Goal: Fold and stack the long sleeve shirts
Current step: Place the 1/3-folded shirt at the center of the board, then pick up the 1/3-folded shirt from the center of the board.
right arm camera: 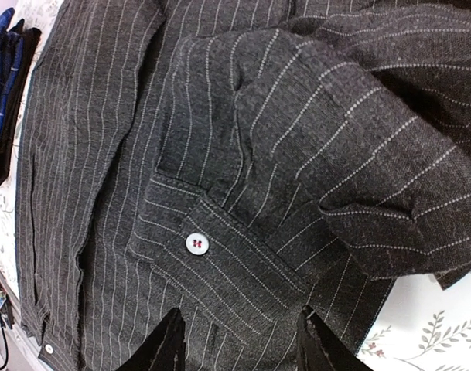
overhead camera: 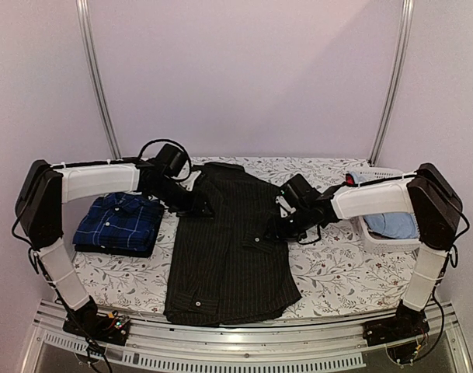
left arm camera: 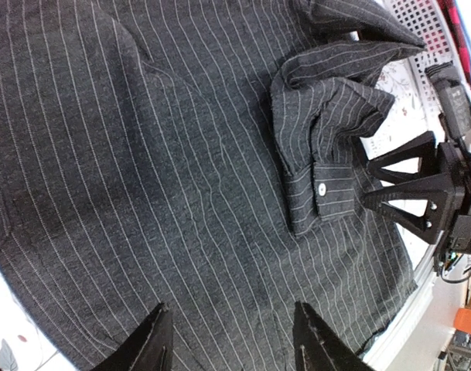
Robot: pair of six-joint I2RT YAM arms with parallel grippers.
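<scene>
A floral-print white tablecloth [overhead camera: 329, 280] covers the table, with pale lilac walls [overhead camera: 244, 70] behind and a white plastic basket [overhead camera: 380, 239] at the right edge. Centre frame, the black pinstriped button-up shirt [overhead camera: 228, 256] lies flat. The navy blue checked shirt [overhead camera: 119, 221] sits folded at left (a neat little packet). The left gripper [left arm camera: 231, 332] hovers over black cloth, fingers apart, holding nothing. The right gripper [right arm camera: 239, 340] gapes too, empty, over the buttoned cuff [right arm camera: 212, 247].

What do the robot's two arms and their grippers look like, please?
The left arm and right arm have white tubular shells, black joints and looping black cables. The left gripper and right gripper end in black, wedge-shaped fingers.
</scene>
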